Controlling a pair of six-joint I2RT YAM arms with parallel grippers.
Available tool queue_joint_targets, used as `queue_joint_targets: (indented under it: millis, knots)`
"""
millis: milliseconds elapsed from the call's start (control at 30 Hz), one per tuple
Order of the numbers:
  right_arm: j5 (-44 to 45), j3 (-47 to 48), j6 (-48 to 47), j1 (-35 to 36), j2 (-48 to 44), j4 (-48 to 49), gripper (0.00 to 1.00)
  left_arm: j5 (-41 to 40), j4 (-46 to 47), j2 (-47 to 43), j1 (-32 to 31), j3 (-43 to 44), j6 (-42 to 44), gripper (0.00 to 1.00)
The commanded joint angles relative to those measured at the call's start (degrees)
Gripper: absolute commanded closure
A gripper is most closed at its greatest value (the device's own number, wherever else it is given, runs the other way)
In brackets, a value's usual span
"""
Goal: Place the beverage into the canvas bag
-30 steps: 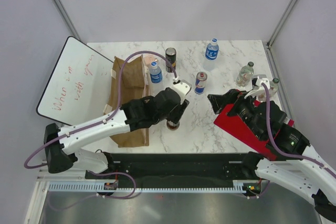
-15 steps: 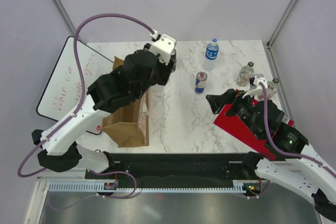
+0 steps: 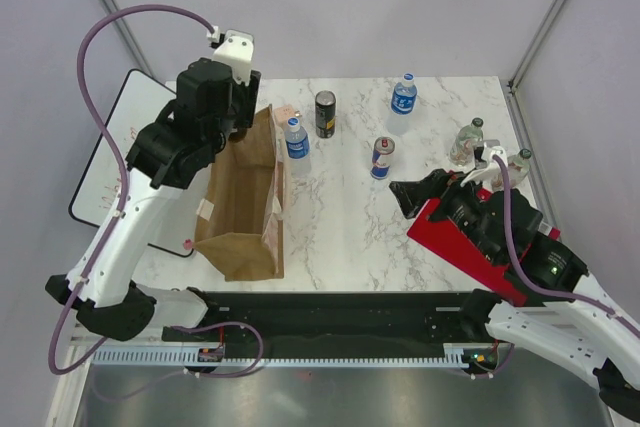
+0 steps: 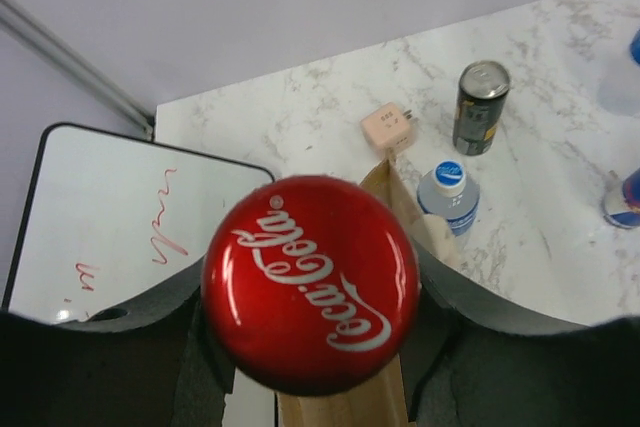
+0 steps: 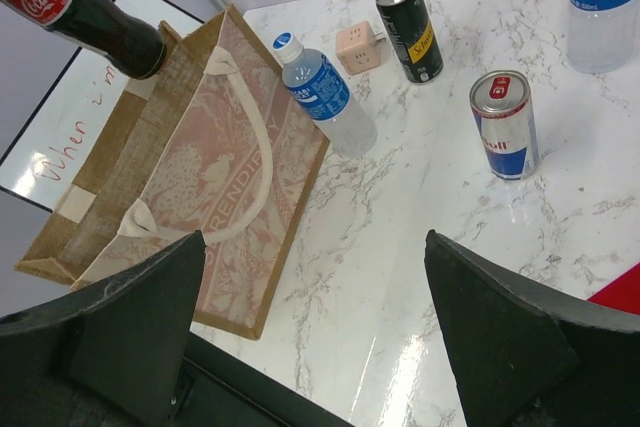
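My left gripper point(image 3: 228, 112) is shut on a Coca-Cola bottle, held high over the back-left end of the canvas bag point(image 3: 245, 202). The left wrist view looks straight down on the bottle's red cap point(image 4: 310, 282) between my dark fingers point(image 4: 470, 332), with the bag's tan rim point(image 4: 345, 407) below. In the right wrist view the dark bottle point(image 5: 85, 12) hangs tilted, its lower end just above the far rim of the bag point(image 5: 200, 177). The bottle is hidden under the arm in the top view. My right gripper point(image 3: 408, 197) is open and empty, high over the marble right of the bag, also seen in the right wrist view point(image 5: 315, 347).
A small blue-capped bottle point(image 3: 295, 137) stands close by the bag's right side, with a pink cube point(image 3: 287, 110) and a black can point(image 3: 325, 113) behind it. A Red Bull can point(image 3: 382, 157), a water bottle point(image 3: 403, 94), two clear bottles point(image 3: 466, 142), a whiteboard point(image 3: 125, 152) and a red board point(image 3: 465, 247) are also there.
My left arm has lifted the Coke bottle from the table's front middle, swinging up, back and left to above the bag's far end. The right arm has barely moved.
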Motion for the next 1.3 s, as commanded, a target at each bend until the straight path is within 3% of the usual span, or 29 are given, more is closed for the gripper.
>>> queue_joint_targets:
  millis: [0, 200, 367, 500, 633, 1267]
  knots:
    - [-1.3, 2.0, -1.4, 0.2, 1.8, 2.4, 0.02, 1.9, 8.8, -5.8, 2.8, -5.2, -1.3, 0.98]
    - [-2.6, 1.8, -2.7, 0.1, 3.9, 4.0, 0.02, 8.6, 16.6, -7.4, 6.1, -16.3, -3.3, 0.98]
    - [-0.9, 0.2, -2.6, 0.2, 2.6, 4.6, 0.02, 12.1, 18.6, -4.5, 9.2, -18.3, -5.2, 0.98]
    - [-0.2, -0.9, -2.7, 0.1, 2.0, 5.1, 0.02, 13.7, 25.0, -4.9, 11.3, -25.0, -5.8, 0.98]
    - [0.0, 0.2, -3.5, 0.1, 3.6, 5.1, 0.02, 21.2, 26.4, -4.5, 18.0, -27.2, -11.2, 0.98]
    - [0.4, 0.2, -4.9, 0.1, 8.1, 7.9, 0.02, 25.4, 39.6, -2.6, 19.5, -37.8, -8.1, 0.98]
